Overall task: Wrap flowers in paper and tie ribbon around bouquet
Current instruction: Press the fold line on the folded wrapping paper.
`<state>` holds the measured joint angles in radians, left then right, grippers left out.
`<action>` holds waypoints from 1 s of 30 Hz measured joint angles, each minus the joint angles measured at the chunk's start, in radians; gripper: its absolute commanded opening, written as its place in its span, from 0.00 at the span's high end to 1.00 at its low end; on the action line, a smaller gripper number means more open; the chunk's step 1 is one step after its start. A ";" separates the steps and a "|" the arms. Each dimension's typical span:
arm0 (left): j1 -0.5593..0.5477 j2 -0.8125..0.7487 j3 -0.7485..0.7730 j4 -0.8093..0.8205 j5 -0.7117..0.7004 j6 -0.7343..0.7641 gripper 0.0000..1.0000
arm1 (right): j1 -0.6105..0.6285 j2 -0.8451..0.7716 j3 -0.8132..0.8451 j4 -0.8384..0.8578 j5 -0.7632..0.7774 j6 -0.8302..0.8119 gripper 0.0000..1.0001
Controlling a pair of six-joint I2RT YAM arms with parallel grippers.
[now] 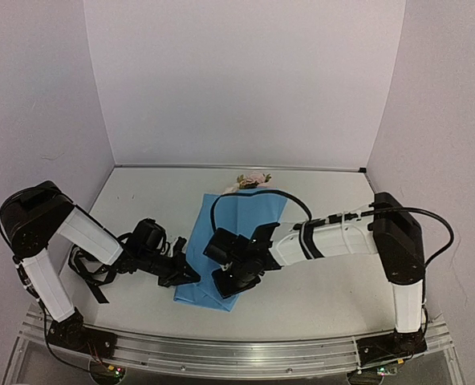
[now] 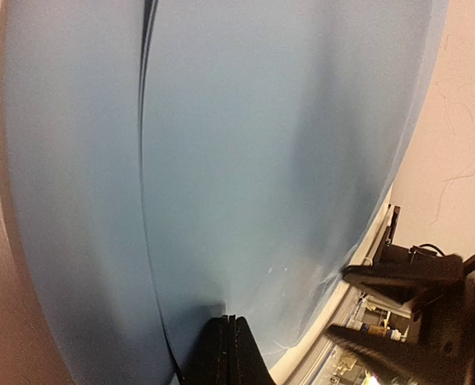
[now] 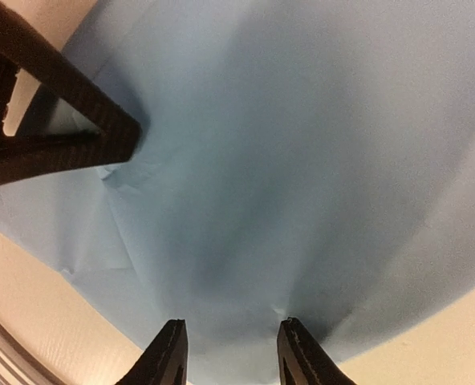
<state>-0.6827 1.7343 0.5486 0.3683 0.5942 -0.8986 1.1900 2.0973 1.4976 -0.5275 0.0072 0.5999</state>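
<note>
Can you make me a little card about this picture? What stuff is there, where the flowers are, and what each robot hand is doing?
paper: light blue sheet, flat on the table, with layers overlapping near its front end
flowers: pale roses peeking out at the paper's far end
left gripper: shut, tips on the paper near its left edge; can't tell if it pinches a layer
right gripper: open, over the paper's near end, holding nothing

White arm links, black joints, black ribbed jaws, loose black cable.
</note>
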 measured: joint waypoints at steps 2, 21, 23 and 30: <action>0.000 0.002 -0.001 0.005 0.002 -0.002 1.00 | -0.027 -0.056 -0.045 -0.003 -0.001 0.004 0.59; 0.000 0.006 -0.002 0.011 0.006 -0.017 1.00 | -0.212 -0.219 -0.375 0.446 -0.390 0.140 0.77; 0.000 0.006 -0.001 0.011 0.006 -0.017 1.00 | -0.212 -0.200 -0.380 0.469 -0.401 0.157 0.78; 0.000 0.006 -0.001 0.010 0.006 -0.016 0.94 | -0.217 -0.132 -0.404 0.534 -0.414 0.191 0.78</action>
<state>-0.6827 1.7401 0.5472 0.3786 0.5999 -0.9146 0.9733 1.9656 1.0935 0.0066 -0.4071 0.7906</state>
